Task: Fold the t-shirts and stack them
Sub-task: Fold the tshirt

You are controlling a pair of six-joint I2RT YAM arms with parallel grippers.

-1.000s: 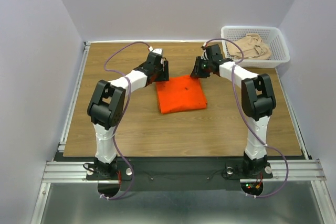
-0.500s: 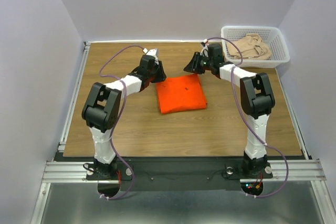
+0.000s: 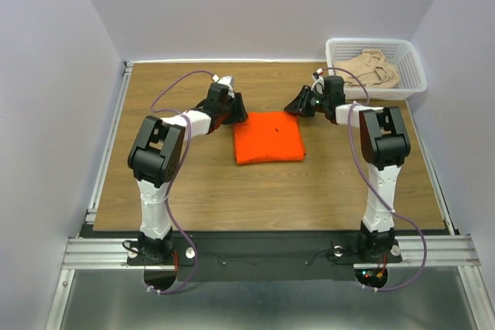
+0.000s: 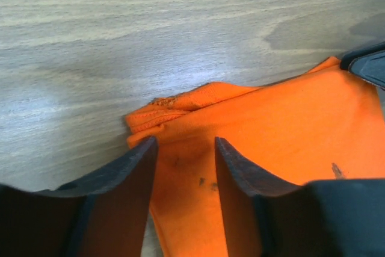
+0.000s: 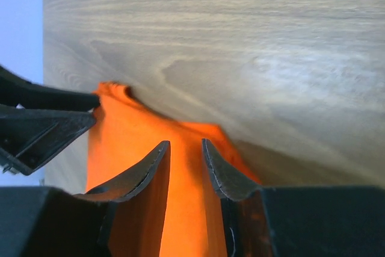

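Presently poised along the far edge of the orange t-shirt (image 3: pixel 268 138), folded into a rough square in the middle of the table (image 3: pixel 193 183). At its far-left corner, the left gripper (image 3: pixel 234 106), with jaws moderately apart over the bunched, rumpled hem. At its far-right corner, the right gripper (image 3: pixel 298 104), with jaws parted only narrowly and orange visible through the gap. Apparently holding nothing on either side, though hard to say from the wrist views whether any fingertip already touches cloth. Off at the far right, the beige t-shirt (image 3: pixel 373 67), heaped in the white basket (image 3: pixel 387 93) and not yet folded.

Judged from this, plenty to go wrong. Could catch only the top layer of that rumpled left corner on closing, and so peel the fold open on lifting. Could pinch too near the edge on the right, given the narrow gap, and slip off. Would skew the square, or drag it across the wood, if raised at one corner ahead of the other. Might scrape fingertips on the tabletop if pressed down too far. Might also bump gripper against gripper if brought inward along so short an edge.
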